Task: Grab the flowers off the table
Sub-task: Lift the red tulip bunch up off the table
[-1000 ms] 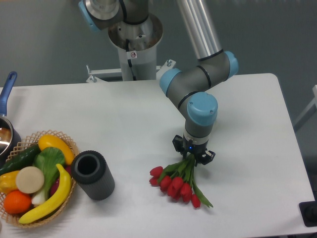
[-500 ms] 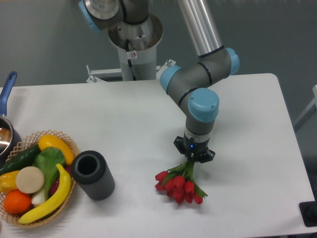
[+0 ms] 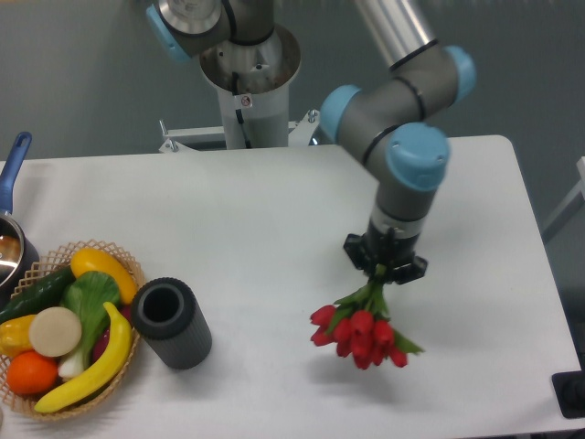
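Gripper (image 3: 385, 271) closed on the green stems of the flowers (image 3: 360, 334); fingers narrow, pinched round the tied stalks, buds hanging below and fanning toward the front edge of the table (image 3: 274, 210). Bunch looks clear of the tabletop: a soft shadow lies under the red heads, apart from them, so I judge it lifted, though how high cannot be told. Position: right half of the table, nearer the front edge than the back, well in from the right edge.

Wrist points straight down; arm comes in from the back edge.

Elsewhere: dark grey cylinder (image 3: 170, 322) standing open-end up toward the front-left, well apart from the flowers. Wicker basket (image 3: 125, 263) of toy fruit and vegetables just beside it at the front-left corner. Pan with a blue handle (image 3: 13, 165) at the left edge, partly cut off.

Step in hand: the lift, grasp already made. Task reads as nearly done.

Next move calls for a steady rise with the grip kept firm; stems are thin and top-heavy, so the bunch could swing or slip through the fingers.
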{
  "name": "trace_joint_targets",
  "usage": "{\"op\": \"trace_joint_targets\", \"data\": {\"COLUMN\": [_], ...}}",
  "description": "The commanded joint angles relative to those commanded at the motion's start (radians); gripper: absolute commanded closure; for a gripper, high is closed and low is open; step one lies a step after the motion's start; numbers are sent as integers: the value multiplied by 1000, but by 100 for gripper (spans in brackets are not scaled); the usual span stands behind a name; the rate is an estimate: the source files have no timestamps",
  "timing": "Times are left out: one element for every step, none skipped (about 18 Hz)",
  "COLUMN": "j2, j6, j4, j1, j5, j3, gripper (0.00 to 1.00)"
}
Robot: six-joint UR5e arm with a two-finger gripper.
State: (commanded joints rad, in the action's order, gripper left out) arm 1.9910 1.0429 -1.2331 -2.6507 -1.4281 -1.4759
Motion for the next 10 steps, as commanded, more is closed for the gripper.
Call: {"op": "trace_joint_targets", "data": {"j2": [3, 3, 2, 0, 0, 0, 2, 3, 5, 5], "j6": [32, 64, 90, 110, 126, 140, 153, 169, 183, 190], "j4": [-9, -9, -9, -11, -19, -38, -61, -83, -101, -109], "j1": [-2, -2, -2, -2, -2, -3, -5, -5, -5, -5], "j5": [0, -2, -3, -11, -38, -58, -61, -61, -61, -63], "j3": [12, 13, 13, 16, 25, 32, 51, 68, 78, 82], "gripper": [100, 100, 100, 100, 100, 100, 100, 100, 100, 100]}}
